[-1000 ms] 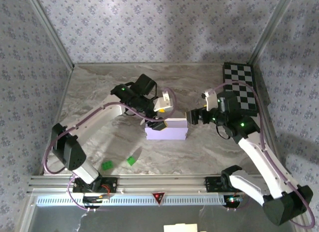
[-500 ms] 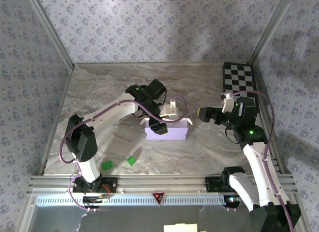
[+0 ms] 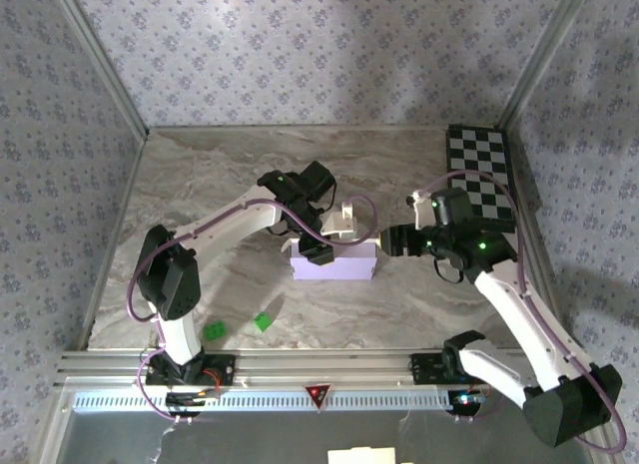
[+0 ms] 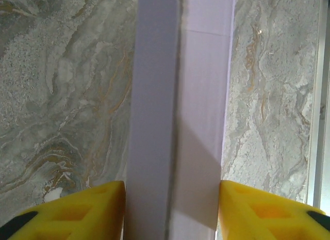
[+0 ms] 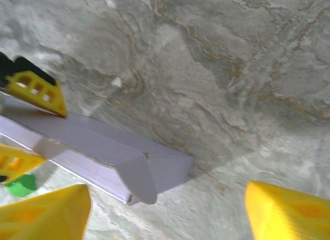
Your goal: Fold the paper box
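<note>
No text, number, brand or label can be read on any surface. The paper box (image 4: 180, 121) is blank lilac card. A small red triangular mark (image 3: 318, 395) on the front rail (image 3: 240, 398) shows no readable characters.

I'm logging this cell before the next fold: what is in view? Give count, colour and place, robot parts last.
paper box: one, pale lilac, middle of the table, a long side facing the arms.
green bits: two, green, on the table near the left arm's base, apart from the box.
checkerboard: one, black and white, far right corner of the table.
table: one, grey marbled, under everything.
walls: floral wallpaper, pale grey-lilac, around three sides.
left gripper: one, yellow fingers against both long sides of the box, toward its left end.
right gripper: one, yellow fingers, open, beside the box's right end, not touching.
</note>
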You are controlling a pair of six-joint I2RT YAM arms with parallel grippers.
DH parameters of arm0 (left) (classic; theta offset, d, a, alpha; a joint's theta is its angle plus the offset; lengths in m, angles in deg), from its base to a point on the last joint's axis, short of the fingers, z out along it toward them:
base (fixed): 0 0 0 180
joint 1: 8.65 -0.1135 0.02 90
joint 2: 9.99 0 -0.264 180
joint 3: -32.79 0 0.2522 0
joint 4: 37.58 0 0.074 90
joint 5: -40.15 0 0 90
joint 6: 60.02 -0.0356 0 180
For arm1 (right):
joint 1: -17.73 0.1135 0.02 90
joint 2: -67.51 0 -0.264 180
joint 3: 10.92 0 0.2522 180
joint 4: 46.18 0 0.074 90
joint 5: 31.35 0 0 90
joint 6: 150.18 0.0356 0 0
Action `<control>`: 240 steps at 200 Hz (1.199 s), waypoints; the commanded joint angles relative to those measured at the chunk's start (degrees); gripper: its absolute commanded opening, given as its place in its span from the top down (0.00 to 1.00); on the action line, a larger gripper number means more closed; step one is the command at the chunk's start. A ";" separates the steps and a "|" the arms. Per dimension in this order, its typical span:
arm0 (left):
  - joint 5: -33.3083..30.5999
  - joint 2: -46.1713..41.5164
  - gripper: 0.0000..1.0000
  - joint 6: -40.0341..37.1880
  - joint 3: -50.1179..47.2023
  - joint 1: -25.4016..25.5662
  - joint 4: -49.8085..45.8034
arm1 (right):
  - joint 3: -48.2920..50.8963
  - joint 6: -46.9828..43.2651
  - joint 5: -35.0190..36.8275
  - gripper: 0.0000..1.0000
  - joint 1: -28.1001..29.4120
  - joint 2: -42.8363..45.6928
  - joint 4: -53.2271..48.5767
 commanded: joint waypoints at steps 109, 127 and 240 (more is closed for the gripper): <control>-0.85 0.01 0.54 -0.57 0.58 0.26 -1.36 | -8.22 -3.43 9.10 0.55 10.76 -7.14 -6.64; -0.75 -0.08 0.54 -0.51 0.73 0.26 -1.41 | -8.88 -3.46 8.34 0.59 10.90 -8.97 -6.63; -0.91 0.25 0.54 0.06 1.77 0.25 -1.99 | -10.00 2.01 7.85 0.94 11.17 -11.21 -6.86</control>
